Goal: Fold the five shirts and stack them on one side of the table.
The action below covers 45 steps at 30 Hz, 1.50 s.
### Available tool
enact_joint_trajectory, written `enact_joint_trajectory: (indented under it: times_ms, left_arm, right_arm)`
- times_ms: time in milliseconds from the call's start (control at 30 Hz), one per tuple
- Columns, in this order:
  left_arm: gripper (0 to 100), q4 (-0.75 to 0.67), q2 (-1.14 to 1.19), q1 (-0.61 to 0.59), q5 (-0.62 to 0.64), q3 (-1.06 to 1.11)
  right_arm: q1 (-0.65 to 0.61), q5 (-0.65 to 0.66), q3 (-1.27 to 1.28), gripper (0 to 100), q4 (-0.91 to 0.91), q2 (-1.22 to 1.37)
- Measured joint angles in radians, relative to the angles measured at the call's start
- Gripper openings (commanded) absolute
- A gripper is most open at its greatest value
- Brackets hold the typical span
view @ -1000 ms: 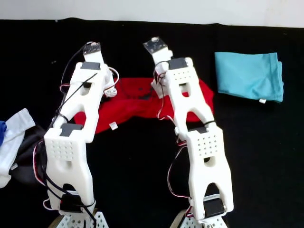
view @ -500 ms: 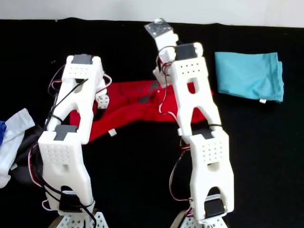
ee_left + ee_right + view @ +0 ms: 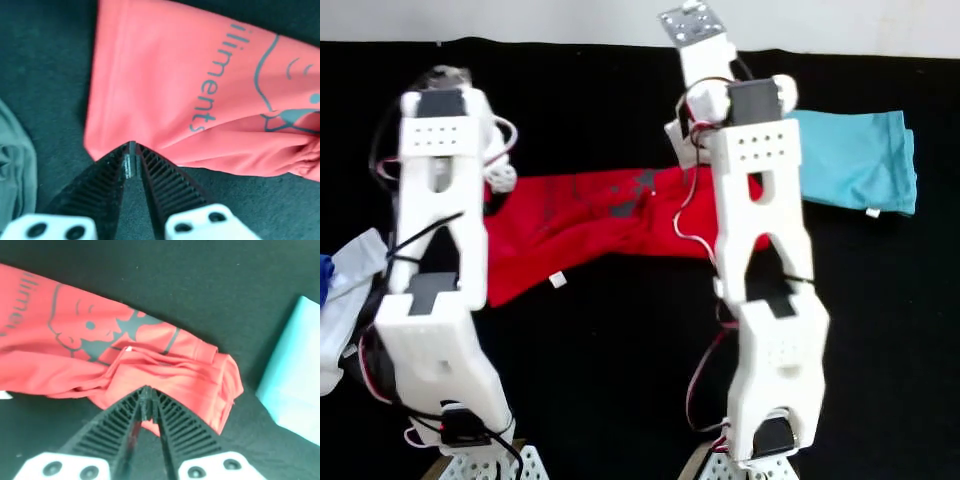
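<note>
**Table** [image 3: 620, 400]: black cover, no fault noted.

**Red shirt** [image 3: 590, 215]: centre of high view, lying across btw both arms. Right end bunched, lower-left corner juts out. Risk: uneven pull gives a twisted, crooked fold.

**Teal shirt** [image 3: 860, 160]: folded, upper right, near red shirt's bunched end. Risk: R arm or dragged cloth knocks it open.

**Pile** [image 3: 345, 290]: unfolded shirts at left edge, close by L arm's lower link. Snag poss.

**L gripper** [image 3: 130, 150]: jaws together, empty, above the red shirt near a corner. Bite looks marginal; slip likely if tension rises.

**R gripper** [image 3: 145, 397]: jaws together, empty, well above the bunched fold.
</note>
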Motion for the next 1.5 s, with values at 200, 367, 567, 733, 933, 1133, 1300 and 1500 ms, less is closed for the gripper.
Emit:
enact_joint_trajectory:
  times_ms: [200, 367, 567, 733, 933, 1133, 1300, 1500]
  left_arm:
    - [1, 0.038, -0.038, 0.021, -0.051, 0.19]
    - [1, -0.176, -0.038, 0.049, -0.058, 0.44]
    - [1, -0.445, -0.038, 0.023, -0.057, 0.611]
    - [1, -0.505, -0.04, -0.035, -0.058, 0.614]
    - [1, -0.512, -0.041, -0.06, -0.058, 0.612]
    - [1, -0.514, -0.04, -0.104, -0.06, 0.545]
    - [14, -0.407, -0.04, -0.117, -0.06, 0.405]
    - [23, -0.348, 0.0, -0.158, -0.06, 0.25]
  right_arm:
    - [0.04, -0.008, 0.374, 0.5, -0.002, -0.31]
    - [0.144, -0.008, 0.729, 0.5, -0.127, -0.482]
    - [0.232, -0.008, 1.188, 0.5, -0.382, -0.667]
    - [0.227, -0.015, 1.631, 0.5, -0.732, -0.753]
    - [0.212, -0.16, 1.966, 0.5, -1.263, -0.678]
    - [0.213, -0.203, 1.953, 0.5, -1.379, -0.56]
    - [0.213, -0.203, 1.947, 0.5, -1.378, -0.549]
    - [0.213, -0.203, 1.946, 0.5, -1.378, -0.549]
